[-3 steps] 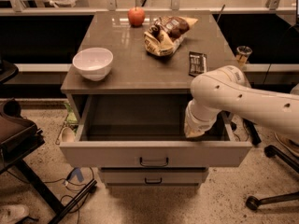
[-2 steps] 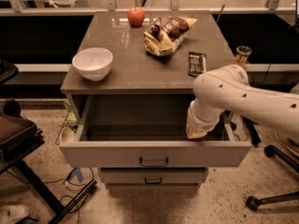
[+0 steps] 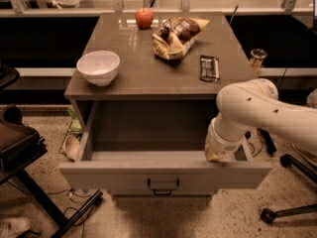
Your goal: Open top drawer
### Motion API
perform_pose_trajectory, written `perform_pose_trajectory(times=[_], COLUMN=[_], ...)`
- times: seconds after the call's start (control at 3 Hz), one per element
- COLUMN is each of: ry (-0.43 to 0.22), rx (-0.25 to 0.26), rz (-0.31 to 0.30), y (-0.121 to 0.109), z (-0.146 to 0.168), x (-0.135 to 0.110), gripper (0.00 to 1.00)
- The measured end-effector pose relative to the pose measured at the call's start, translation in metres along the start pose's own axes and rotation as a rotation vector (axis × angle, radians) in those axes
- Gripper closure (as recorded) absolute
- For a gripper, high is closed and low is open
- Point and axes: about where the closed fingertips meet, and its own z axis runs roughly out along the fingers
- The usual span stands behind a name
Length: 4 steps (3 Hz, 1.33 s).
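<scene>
The top drawer (image 3: pixel 124 176) is pulled far out from under the grey cabinet top (image 3: pixel 148 68). Its deep grey box looks bare inside. A small dark bar handle (image 3: pixel 163 186) sits at the centre of its flat front. My white arm (image 3: pixel 257 110) comes in from the right and bends down into the drawer's right end. My gripper (image 3: pixel 220 152) reaches into the drawer just behind the front panel at its right end; the panel's top edge hides its tips.
On the cabinet top stand a white bowl (image 3: pixel 98 67), a red apple (image 3: pixel 144 17), a chip bag (image 3: pixel 174 36) and a dark snack bar (image 3: pixel 209 67). A dark chair (image 3: pixel 20 148) stands at the left. A chair base with castors (image 3: pixel 290 209) is at the right. Cables lie on the floor.
The arm has shifted very slightly; the drawer is pulled further out than before.
</scene>
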Motion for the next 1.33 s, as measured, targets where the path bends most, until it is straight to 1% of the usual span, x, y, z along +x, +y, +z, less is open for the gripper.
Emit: perform_pose_trajectory(times=[0.33, 0.67, 1.0, 1.33], ry=[0.000, -0.007, -0.007, -0.006], rx=[0.000, -0.092, -0.092, -0.093], rz=[0.000, 0.071, 0.071, 0.071], y=[0.000, 0.052, 0.052, 0.053], z=[0.000, 0.004, 0.004, 0.005], x=[0.000, 0.020, 0.020, 0.020], gripper=[1.00, 1.00, 1.00, 0.83])
